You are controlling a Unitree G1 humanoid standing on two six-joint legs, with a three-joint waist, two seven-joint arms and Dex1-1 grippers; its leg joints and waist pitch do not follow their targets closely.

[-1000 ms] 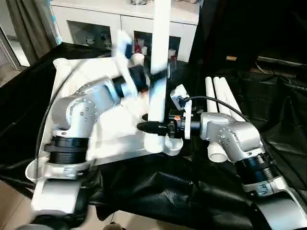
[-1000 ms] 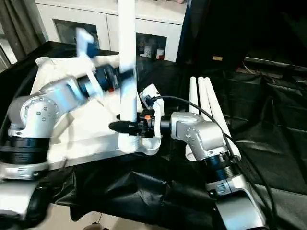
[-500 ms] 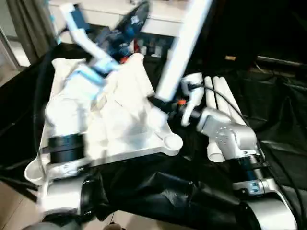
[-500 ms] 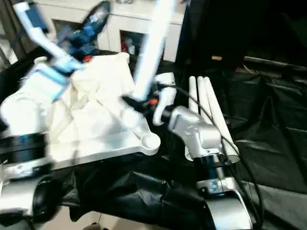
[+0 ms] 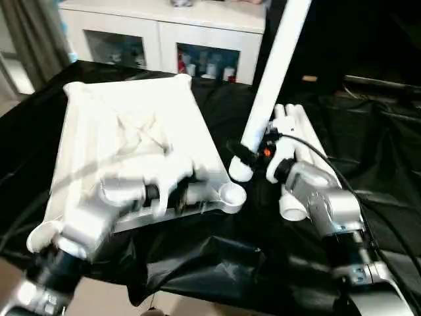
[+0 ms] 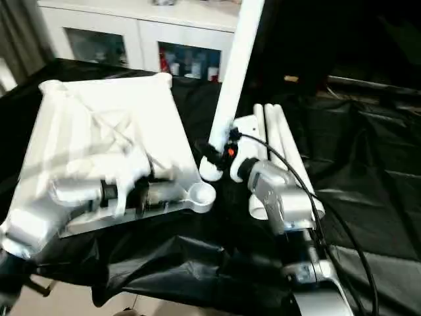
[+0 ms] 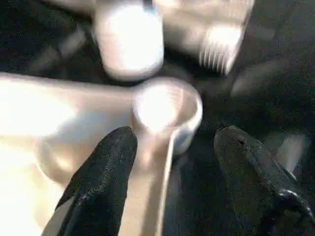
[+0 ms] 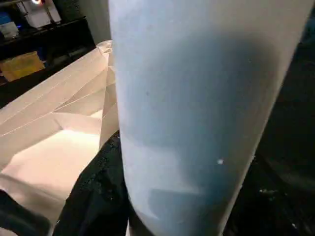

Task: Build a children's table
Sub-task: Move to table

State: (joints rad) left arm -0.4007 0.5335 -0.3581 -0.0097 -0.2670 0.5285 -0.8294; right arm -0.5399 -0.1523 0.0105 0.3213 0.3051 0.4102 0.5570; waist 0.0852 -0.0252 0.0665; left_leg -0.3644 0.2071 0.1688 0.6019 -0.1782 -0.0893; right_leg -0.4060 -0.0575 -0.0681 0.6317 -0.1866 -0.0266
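Setting: a white plastic rectangular table top (image 5: 125, 141) lies upside down, ribbed underside up, on a work surface draped in crinkled black plastic sheeting (image 5: 217, 263); a white cabinet with glass doors (image 5: 164, 39) stands behind.

Held leg: a round tapering white plastic leg (image 5: 273, 85) leans up and away from the robot, its thick lower end hanging just beside the table top's near right corner, out of the socket.

Right gripper: the right gripper (image 5: 245, 153), at the end of the silver right forearm, has its black fingers closed around the lower part of that leg; in the right wrist view the leg (image 8: 197, 98) fills the space between the jaws.

Corner socket: the round open socket (image 5: 231, 195) at the near right corner of the table top stands empty, close beside the foot of the held leg.

Left gripper: the left gripper (image 7: 172, 152) moves low over the near edge of the table top, its two black fingers (image 7: 106, 162) spread apart and holding nothing, one over the white rim, the other over the black sheeting, the socket (image 7: 165, 110) ahead of them.

Spare legs: further white plastic legs (image 5: 299, 141) lie side by side on the sheeting to the right of the table top, partly behind the right arm.
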